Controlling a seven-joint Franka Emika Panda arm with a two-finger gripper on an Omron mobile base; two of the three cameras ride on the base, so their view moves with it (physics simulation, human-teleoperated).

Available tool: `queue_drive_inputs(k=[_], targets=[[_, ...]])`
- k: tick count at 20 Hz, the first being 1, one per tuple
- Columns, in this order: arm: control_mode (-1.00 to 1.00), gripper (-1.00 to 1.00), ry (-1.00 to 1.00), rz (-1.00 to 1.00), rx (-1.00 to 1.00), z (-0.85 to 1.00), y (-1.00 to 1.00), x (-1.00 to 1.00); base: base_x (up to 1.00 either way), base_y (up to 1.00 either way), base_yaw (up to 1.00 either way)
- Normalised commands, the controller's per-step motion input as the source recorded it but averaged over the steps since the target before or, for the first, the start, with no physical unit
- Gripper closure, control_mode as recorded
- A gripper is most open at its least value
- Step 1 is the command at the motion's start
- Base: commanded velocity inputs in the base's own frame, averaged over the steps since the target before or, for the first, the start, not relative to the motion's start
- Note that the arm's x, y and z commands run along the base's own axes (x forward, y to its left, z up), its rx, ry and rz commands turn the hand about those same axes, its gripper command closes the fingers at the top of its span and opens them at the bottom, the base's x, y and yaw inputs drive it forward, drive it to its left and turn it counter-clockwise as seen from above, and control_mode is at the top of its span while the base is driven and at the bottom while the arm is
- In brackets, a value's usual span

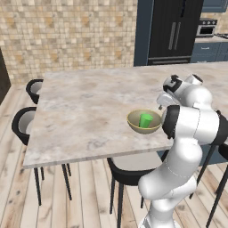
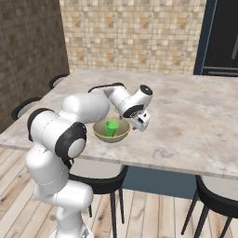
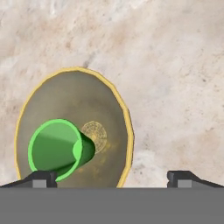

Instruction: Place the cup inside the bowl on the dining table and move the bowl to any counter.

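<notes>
The bowl sat just under the gripper, cup inside. Jaws gaped wide, empty. Rigid, probably slick; its rim looked the best hold.

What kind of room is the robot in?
Most likely a kitchen with an eating area: a big dining table with dark chairs around it, a tall black fridge, and an oven above blue cabinets.

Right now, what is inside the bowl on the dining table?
The green cup stands upright inside the bowl, near one side. A pale round pattern at the bowl's centre shows beside it. The bowl floor directly under the cup is covered.
</notes>
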Motion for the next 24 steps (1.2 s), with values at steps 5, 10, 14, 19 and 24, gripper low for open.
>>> queue_drive_inputs(k=[5, 10, 14, 19, 24], targets=[[-1.0, -1.0, -0.03, 0.0, 0.05, -0.18, 0.0, 0.0, 0.0, 0.0, 0.0], [-1.0, -1.0, -0.02, 0.0, 0.0, -0.01, 0.0, 0.0, 0.0, 0.0, 0.0], [-1.0, -1.0, -0.06, 0.0, 0.0, -0.01, 0.0, 0.01, 0.0, 0.0, 0.0], [-1.0, -1.0, -0.08, 0.01, 0.02, -0.1, 0.0, 0.01, 0.0, 0.0, 0.0], [-1.0, -1.0, -0.08, 0.02, 0.03, -0.11, 0.0, 0.0, 0.0, 0.0, 0.0]])
